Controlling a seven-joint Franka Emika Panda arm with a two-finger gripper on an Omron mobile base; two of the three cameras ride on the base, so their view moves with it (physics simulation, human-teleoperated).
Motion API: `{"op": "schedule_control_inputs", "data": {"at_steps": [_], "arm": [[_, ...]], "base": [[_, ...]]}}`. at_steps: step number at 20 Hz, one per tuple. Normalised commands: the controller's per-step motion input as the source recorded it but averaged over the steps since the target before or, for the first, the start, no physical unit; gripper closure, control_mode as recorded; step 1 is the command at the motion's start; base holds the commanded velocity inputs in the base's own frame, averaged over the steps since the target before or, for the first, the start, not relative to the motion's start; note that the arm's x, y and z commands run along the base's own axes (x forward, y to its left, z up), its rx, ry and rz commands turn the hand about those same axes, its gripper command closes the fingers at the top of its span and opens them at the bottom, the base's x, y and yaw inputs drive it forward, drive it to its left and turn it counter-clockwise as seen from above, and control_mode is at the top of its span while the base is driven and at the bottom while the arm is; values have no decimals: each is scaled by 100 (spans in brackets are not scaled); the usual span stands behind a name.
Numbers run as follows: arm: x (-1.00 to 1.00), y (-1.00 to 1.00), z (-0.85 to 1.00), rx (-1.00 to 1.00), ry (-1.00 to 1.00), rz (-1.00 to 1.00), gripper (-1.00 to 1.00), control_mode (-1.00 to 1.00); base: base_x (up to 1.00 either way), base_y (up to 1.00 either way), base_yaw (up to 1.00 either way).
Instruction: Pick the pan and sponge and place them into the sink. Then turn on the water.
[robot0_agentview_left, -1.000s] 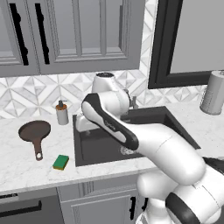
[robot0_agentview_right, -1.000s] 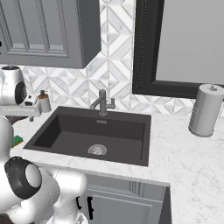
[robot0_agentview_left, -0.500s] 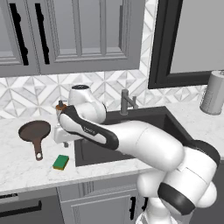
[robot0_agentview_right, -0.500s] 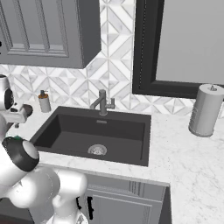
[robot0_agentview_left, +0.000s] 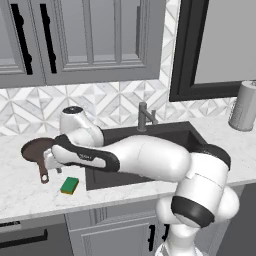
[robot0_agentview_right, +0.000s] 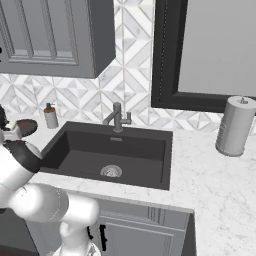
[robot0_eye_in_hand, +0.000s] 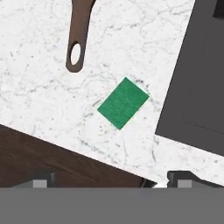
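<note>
Tool (robot0_eye_in_hand: 109, 178) fingers spread wide and empty, hanging over the marble counter (robot0_eye_in_hand: 39, 100) above the sponge (robot0_eye_in_hand: 123, 103), which lies flat just left of the sink (robot0_agentview_left: 150, 137), with the pan (robot0_agentview_left: 36, 150) beyond the sponge.

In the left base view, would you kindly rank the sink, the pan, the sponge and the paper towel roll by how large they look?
Largest to smallest:
1. sink, though the arm covers much of it
2. paper towel roll
3. pan, partly hidden by the arm, so its place against the roll is unsure
4. sponge
</note>
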Motion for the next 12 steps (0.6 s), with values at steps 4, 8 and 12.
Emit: {"op": "schedule_control_inputs", "data": {"at_steps": [4,8,12], "arm": [[38,45,-19,0,-5,0,-100,-100],[39,36,-32,0,0,0,-100,-100],[41,38,-28,-1,0,0,-100,-100]], "base": [[0,0,0],[0,0,0],[0,0,0]]}}
